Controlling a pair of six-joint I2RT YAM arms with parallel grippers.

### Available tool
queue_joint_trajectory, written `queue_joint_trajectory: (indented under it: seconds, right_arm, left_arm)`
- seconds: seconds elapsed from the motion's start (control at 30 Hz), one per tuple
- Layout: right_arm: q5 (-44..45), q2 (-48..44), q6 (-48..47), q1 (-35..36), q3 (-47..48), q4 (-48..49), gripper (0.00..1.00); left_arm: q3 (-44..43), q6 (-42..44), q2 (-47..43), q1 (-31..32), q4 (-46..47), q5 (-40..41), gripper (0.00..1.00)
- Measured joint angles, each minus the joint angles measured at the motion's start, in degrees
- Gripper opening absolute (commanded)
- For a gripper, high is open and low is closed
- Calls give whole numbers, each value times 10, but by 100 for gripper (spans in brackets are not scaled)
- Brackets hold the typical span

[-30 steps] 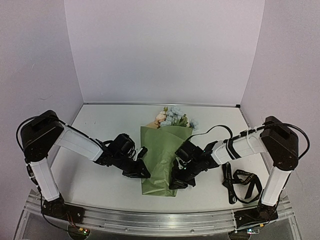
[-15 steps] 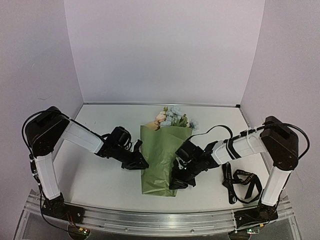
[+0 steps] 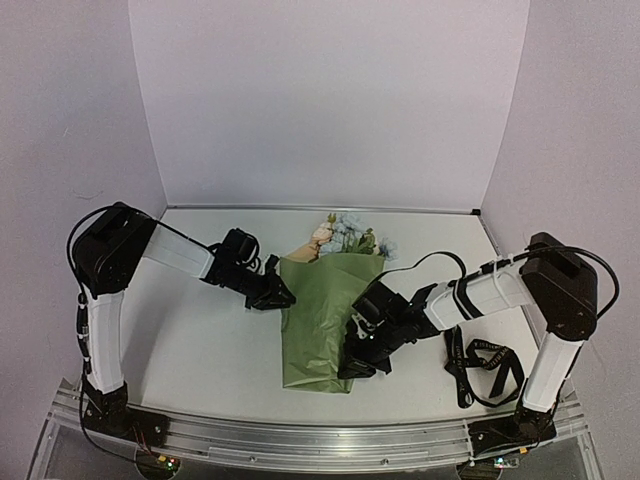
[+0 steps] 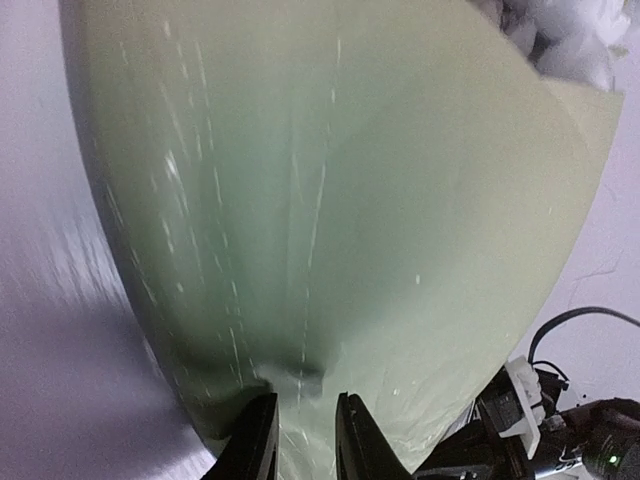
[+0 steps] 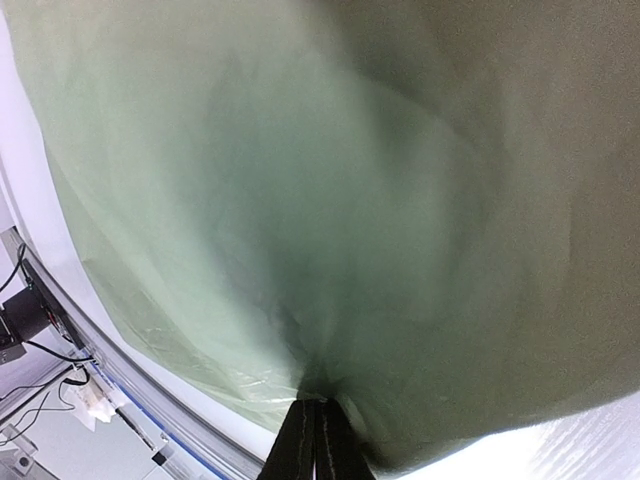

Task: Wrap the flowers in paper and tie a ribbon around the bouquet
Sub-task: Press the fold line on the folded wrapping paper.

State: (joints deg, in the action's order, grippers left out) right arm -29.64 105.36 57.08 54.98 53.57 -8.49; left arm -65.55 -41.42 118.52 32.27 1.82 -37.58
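1. Left claw (image 3: 283, 298) has travelled up the left edge of the paper (image 3: 320, 330) and now sits by its far left corner.
2. Left claw fingers stand narrowly apart. Green sheet fills the wrist view; whether the tips touch the paper edge is unclear, as the view is blurred.
3. Right claw (image 3: 356, 367) has not shifted. It is closed tight, pinching the paper at its near right edge.
4. Paper lies olive face up, folded into a sleeve mid-worktop (image 3: 200, 350), between the two claws.
5. Flowers (image 3: 345, 235) poke out at the sleeve's far end, peach and pale blue blooms.
6. Ribbon (image 3: 480, 365) lies loose on the worktop at right, near the right arm's base, apart from the paper.
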Motion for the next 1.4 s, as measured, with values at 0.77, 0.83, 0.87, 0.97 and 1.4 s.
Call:
queue_joint_trajectory:
  seconds: [0.77,0.83,0.87,0.97,1.4]
  right_arm:
    - [-3,-2,5,-1,-9,16,2]
    - [-3,-2,8,-1,-9,16,2]
    - [-3,-2,9,-1,-9,16,2]
    - [-3,-2,15,-1,-9,17,2]
    - [-5,0,31,-1,-12,28,2]
  left_arm:
    - [-297,67,172,-121,-114,-44,26]
    - [-277,73,154,-121,-118,-42,27]
    - [-268,75,143,-120,-121,-41,27]
    - [-206,72,78,-118,-116,-37,27]
    - [180,2,-219,72,25,-45,24]
